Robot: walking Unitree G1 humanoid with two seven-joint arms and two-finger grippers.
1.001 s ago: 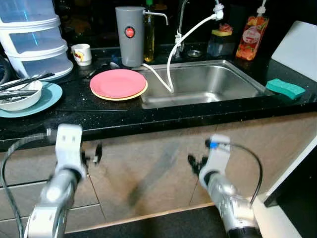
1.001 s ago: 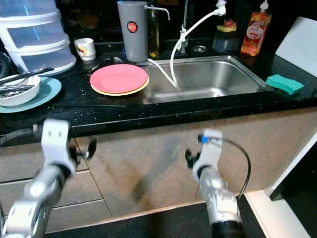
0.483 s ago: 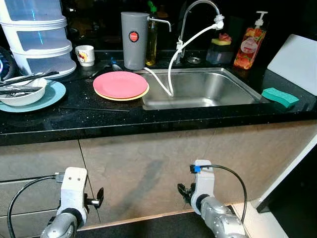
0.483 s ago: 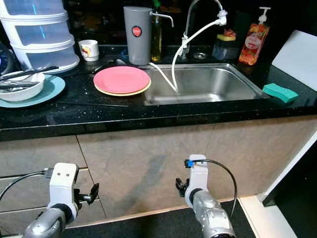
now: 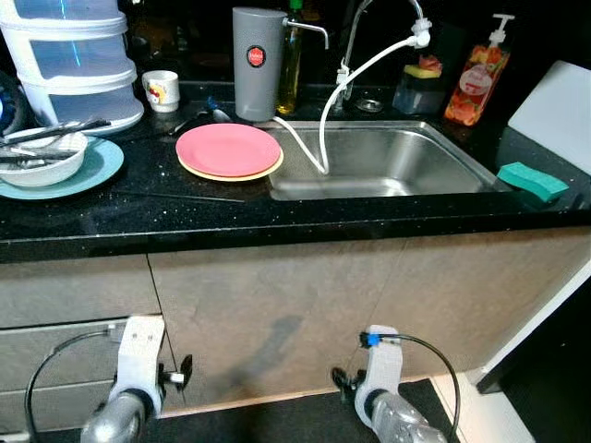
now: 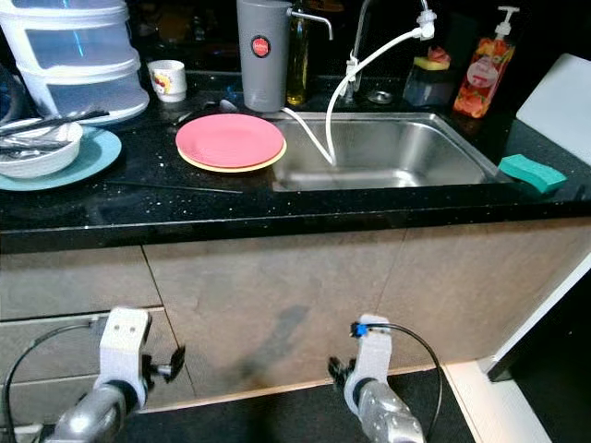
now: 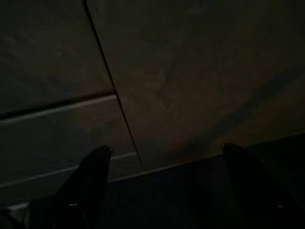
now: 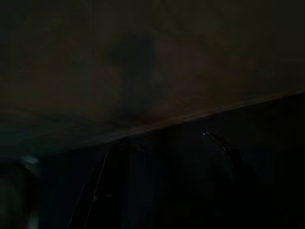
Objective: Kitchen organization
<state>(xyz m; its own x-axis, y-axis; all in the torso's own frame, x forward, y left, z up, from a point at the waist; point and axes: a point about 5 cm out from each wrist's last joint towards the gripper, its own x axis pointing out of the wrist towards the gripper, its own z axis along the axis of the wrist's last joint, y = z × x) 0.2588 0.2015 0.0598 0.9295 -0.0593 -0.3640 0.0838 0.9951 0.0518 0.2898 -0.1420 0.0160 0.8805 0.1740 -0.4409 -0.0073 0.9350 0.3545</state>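
Note:
A pink plate [image 5: 229, 149] lies on a yellow one on the black counter [image 5: 185, 217], left of the steel sink [image 5: 388, 161]. At the far left a white bowl [image 5: 37, 164] holding utensils rests on a teal plate [image 5: 92, 173]. My left arm [image 5: 138, 365] and right arm [image 5: 377, 383] hang low before the cabinet fronts, well below the counter. In the dark left wrist view my left gripper [image 7: 164, 155] is open, facing a cabinet seam. My right gripper [image 8: 157, 162] is faintly seen, fingers apart and holding nothing.
Stacked plastic tubs [image 5: 69, 65], a mug [image 5: 161, 89], a grey canister [image 5: 256, 63] and an oil bottle stand along the back. A white hose [image 5: 342, 88] runs from the tap into the sink. Right of it are a soap bottle [image 5: 476, 83], a green sponge [image 5: 533, 181] and a white board [image 5: 559, 101].
Both arms have dropped somewhat, still before the cabinet fronts. The head view has shifted slightly; nothing on the counter moved.

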